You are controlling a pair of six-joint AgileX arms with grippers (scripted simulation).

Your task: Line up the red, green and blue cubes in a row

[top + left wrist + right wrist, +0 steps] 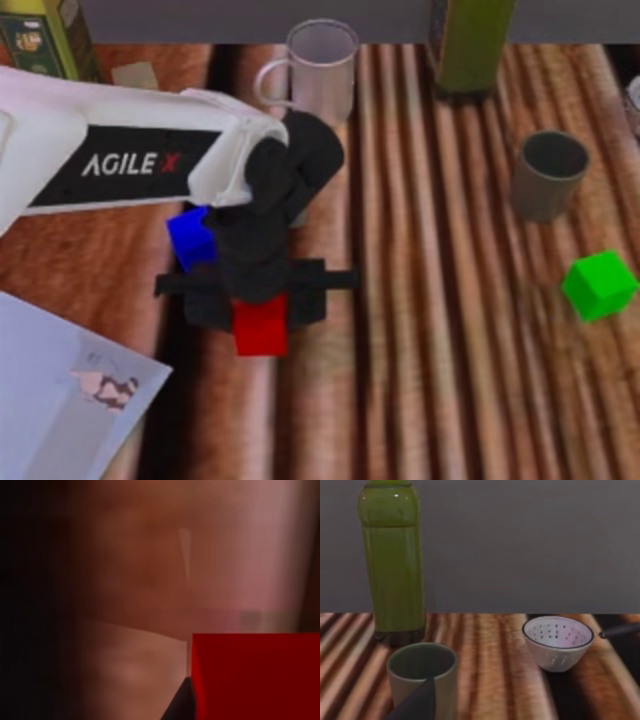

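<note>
Row only begun: left hand [262,305], over the worktop's [440,300] left half, sits at red cube [261,326], grip unclear, blue cube [192,238] just beside; green cube [599,285] waits near right edge.

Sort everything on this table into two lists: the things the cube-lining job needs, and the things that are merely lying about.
Job:
red cube, under the left gripper
blue cube, beside the left arm
green cube, alone at the right

Lying about:
clear mug
grey-green cup
green bottle
white strainer
paper sheet
</note>
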